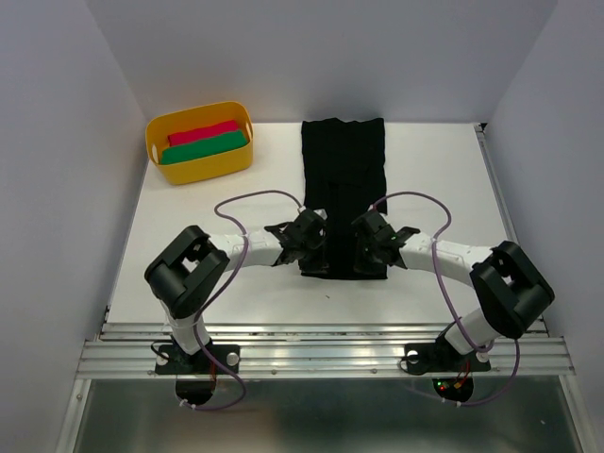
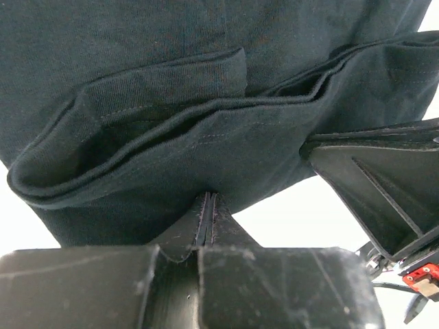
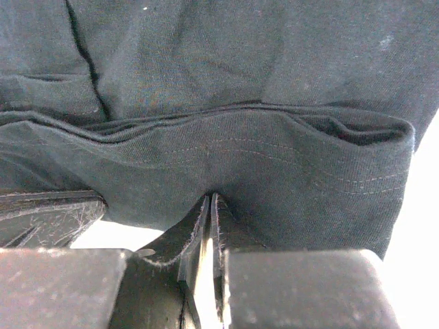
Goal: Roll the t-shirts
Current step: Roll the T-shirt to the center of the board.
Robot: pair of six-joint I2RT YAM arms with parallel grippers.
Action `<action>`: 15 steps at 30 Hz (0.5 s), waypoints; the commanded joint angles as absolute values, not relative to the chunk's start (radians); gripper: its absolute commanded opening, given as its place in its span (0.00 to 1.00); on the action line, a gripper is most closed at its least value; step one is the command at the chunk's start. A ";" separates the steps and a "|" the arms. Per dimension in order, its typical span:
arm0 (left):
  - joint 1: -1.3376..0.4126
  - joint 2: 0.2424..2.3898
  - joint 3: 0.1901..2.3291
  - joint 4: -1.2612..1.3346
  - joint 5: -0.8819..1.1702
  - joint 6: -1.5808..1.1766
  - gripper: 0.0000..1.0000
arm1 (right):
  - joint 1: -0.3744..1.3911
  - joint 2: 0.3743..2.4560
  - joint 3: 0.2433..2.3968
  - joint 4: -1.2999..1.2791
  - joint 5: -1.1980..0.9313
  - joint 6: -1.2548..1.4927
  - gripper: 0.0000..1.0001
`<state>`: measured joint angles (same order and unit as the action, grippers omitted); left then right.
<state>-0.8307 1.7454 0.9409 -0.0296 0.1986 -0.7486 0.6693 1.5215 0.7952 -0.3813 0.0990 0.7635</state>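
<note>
The black t-shirt (image 1: 342,170) lies folded into a long narrow strip down the middle of the white table. Both grippers are at its near end, side by side. My left gripper (image 1: 314,247) is shut, its tips pinching the rolled near edge of the t-shirt (image 2: 171,137) in the left wrist view, where the gripper (image 2: 208,196) shows. My right gripper (image 1: 368,249) is shut on the same folded edge, seen in the right wrist view (image 3: 210,197) against the t-shirt (image 3: 240,157). The near edge is doubled over into a thick fold.
A yellow tub (image 1: 156,140) at the back left holds a red roll (image 1: 202,131) and a green roll (image 1: 204,147) of cloth. White walls close in both sides. The right gripper's finger (image 2: 377,178) shows in the left wrist view.
</note>
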 commanded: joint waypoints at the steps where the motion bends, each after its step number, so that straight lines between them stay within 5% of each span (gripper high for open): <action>1: -0.810 1.718 0.891 -0.098 0.108 -0.690 0.00 | 0.672 1.500 0.749 -0.385 0.152 0.772 0.10; 15: -0.775 1.634 0.868 -0.147 0.084 -0.649 0.00 | 0.600 1.393 0.693 -0.451 0.238 0.744 0.09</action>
